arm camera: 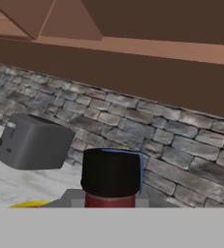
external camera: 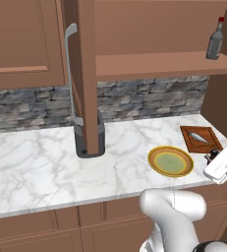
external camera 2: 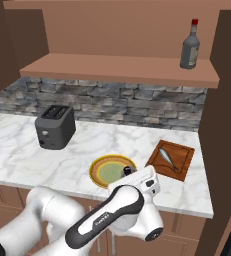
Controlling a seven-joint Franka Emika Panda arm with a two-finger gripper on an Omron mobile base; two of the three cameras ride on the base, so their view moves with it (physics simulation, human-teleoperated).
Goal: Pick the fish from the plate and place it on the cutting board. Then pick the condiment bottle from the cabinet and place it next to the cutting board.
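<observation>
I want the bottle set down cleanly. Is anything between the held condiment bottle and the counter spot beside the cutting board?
Nothing visible. The gripper holds the condiment bottle to the right of the plate; the cutting board, with the fish on it, has bare counter beside it.

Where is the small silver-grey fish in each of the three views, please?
Left base view: the small silver-grey fish lies on the reddish-brown wooden cutting board, at the right, beyond the round yellow-rimmed plate.
Right base view: right of centre, on the same board, right of the plate.
Hand view: not in it.
Shared landmark: the dark grey toaster.
</observation>
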